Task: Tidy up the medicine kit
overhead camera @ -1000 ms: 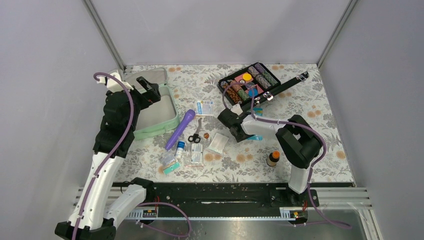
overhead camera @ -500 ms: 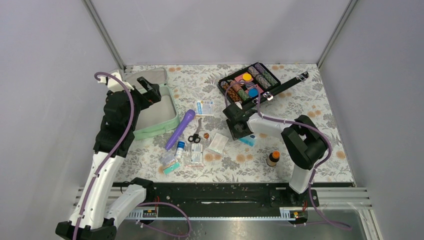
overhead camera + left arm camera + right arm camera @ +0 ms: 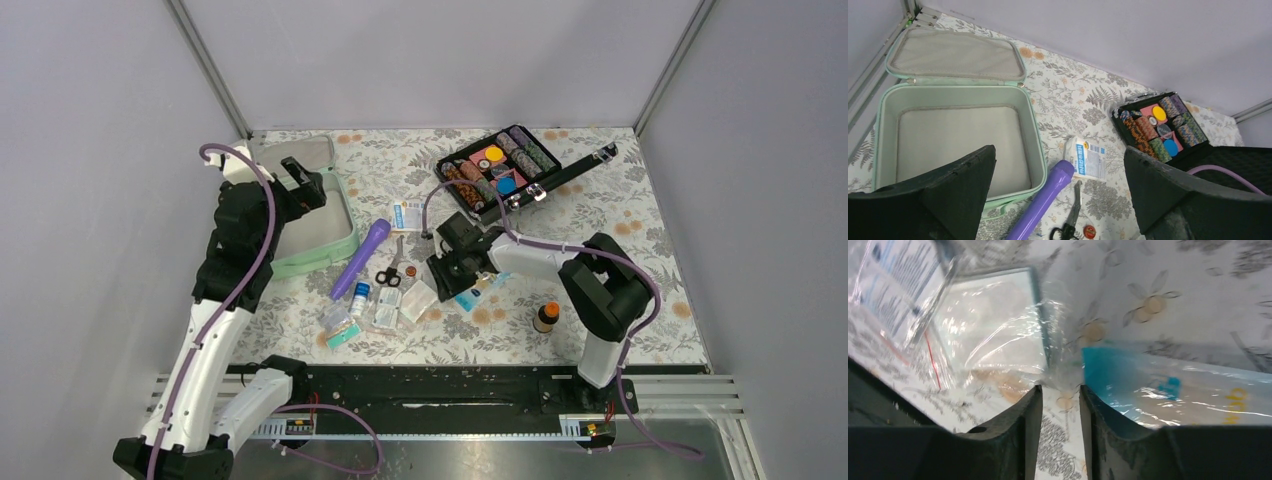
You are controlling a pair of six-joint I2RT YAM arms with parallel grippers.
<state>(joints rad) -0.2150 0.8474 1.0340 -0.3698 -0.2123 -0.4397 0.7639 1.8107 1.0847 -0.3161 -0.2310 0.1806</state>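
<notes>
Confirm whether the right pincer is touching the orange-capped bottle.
Apart. Top view shows a teal packet and bare floral tabletop between the right pincer and the orange-capped bottle.

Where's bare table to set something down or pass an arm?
Free: the far strip between the medicine kit and the black case; the near-right corner beyond the brown bottle. Crowded: mid-table around the purple tube, scissors and packets.

matt plastic medicine kit, glossy crinkled film packet
</notes>
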